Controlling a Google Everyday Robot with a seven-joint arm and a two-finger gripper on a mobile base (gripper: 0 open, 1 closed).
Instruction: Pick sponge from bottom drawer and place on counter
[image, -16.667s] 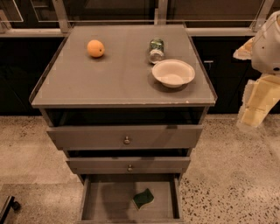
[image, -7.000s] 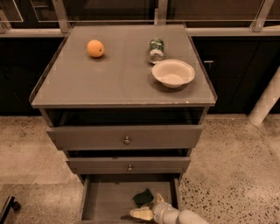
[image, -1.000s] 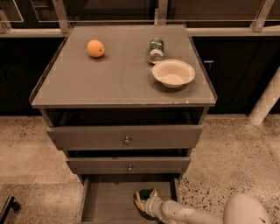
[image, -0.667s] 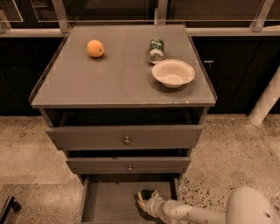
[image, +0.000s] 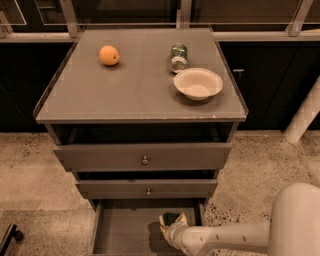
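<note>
I count three drawers (image: 142, 157), one orange (image: 109, 55), one jar (image: 178, 56), one bowl (image: 198, 83), one sponge (image: 170, 218) and one gripper (image: 172, 223) at 6 o'clock, by the sponge in the bottom drawer (image: 125, 232).

Orange (image: 109, 55) rear-left; jar (image: 178, 56) just behind wht bowl (image: 198, 83), rt side.

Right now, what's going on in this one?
The robot's arm reaches down into the open bottom drawer. Its claw is closed around the small dark green sponge near the drawer's right side. The sponge is not yet on the counter, where an orange, a jar and a white bowl sit.
</note>
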